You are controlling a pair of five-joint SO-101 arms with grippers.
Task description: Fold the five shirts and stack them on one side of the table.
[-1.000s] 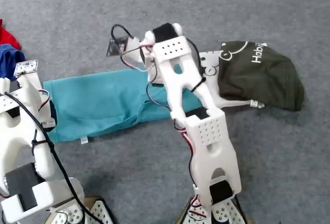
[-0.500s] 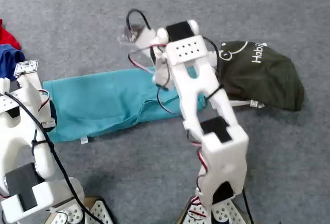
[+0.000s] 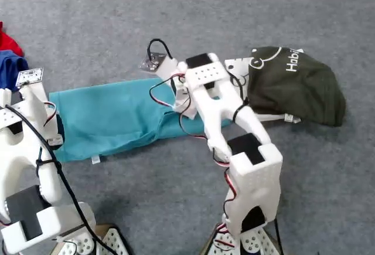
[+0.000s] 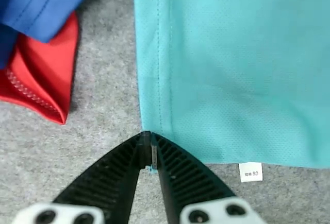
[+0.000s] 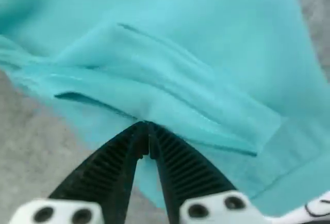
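I log a teal mesh-knit shirt (image 3: 111, 117) lying flat as a long folded band across mid-table, with a small white tag (image 3: 95, 160) at its near hem corner. Just right of it, a dark olive cloth shirt (image 3: 299, 88) sits in a rumpled mound on top of a white printed shirt (image 3: 237, 70). At the left table edge a red shirt (image 3: 7, 41) and a blue shirt (image 3: 9, 70) lie bunched, touching.

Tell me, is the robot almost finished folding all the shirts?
Not nearly; nothing looks finished yet. The teal shirt is a long strip, half folded, with the left gripper and right gripper shut on its ends. The dark green shirt and the white shirt under it wait, bunched up. The red shirt and blue shirt lie heaped at the edge of the table.
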